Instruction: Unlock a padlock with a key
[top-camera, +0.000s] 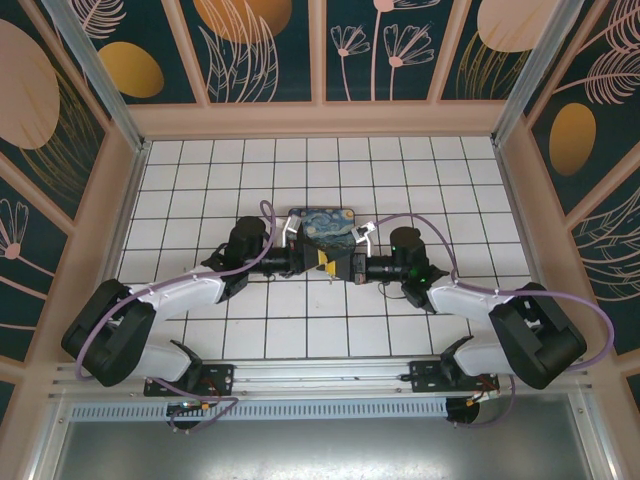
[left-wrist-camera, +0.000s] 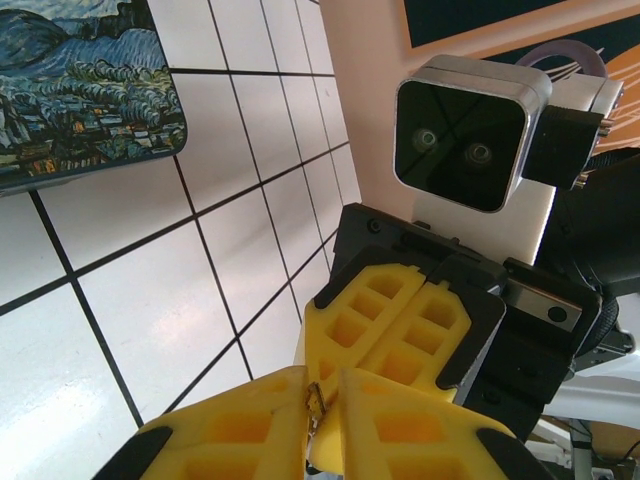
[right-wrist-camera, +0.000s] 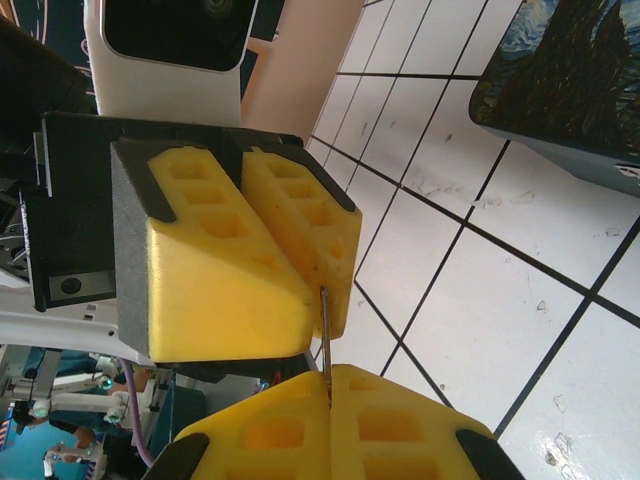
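Note:
Both grippers meet tip to tip over the middle of the tiled floor, just in front of the swirl-painted box (top-camera: 320, 225). My right gripper (right-wrist-camera: 328, 388) is shut on the key (right-wrist-camera: 324, 330), whose thin silvery shaft sticks out from between its yellow fingers. The shaft reaches the seam of the left gripper's fingers (right-wrist-camera: 220, 270). In the left wrist view the key's toothed end (left-wrist-camera: 315, 402) sits between the tips of my left gripper (left-wrist-camera: 322, 385), which is still closing around it with a small gap left. The right gripper's fingers (left-wrist-camera: 385, 315) face it. The padlock is hidden.
The blue-and-yellow box (left-wrist-camera: 80, 90) lies flat on the white tiles just beyond the grippers; its corner (right-wrist-camera: 570, 80) is also close to the right wrist. Wooden walls (top-camera: 320, 118) ring the floor. Open tiles stretch behind the box and to both sides.

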